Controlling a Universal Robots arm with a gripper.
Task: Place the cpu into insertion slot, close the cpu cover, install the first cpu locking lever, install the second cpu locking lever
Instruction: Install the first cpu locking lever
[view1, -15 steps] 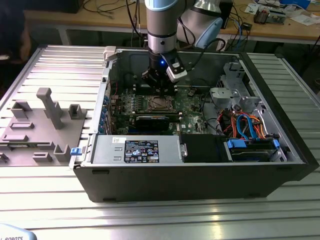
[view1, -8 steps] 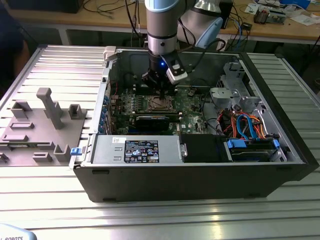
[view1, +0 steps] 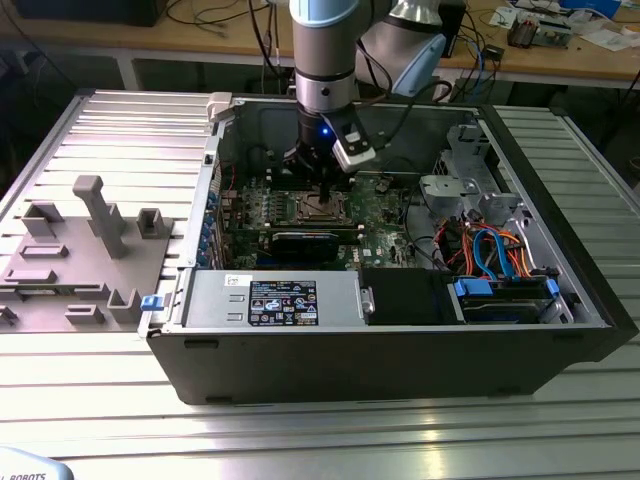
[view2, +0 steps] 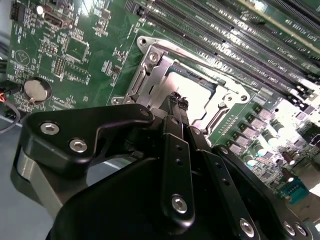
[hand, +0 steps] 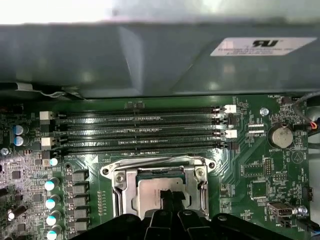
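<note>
End effector (hand: 169, 196) fingertips pressed together over cpu (hand: 152, 192); cpu cover (hand: 123, 186) frames it.

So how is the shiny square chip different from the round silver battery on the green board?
The cpu is square; the battery is round. The cpu is bigger than the battery. The cpu sits inside the metal cpu cover frame, while the battery sits in its own black ring holder out on the board. The hand is right over the cpu, away from the battery. Both are flat, silvery and lie on the same green board.
</note>
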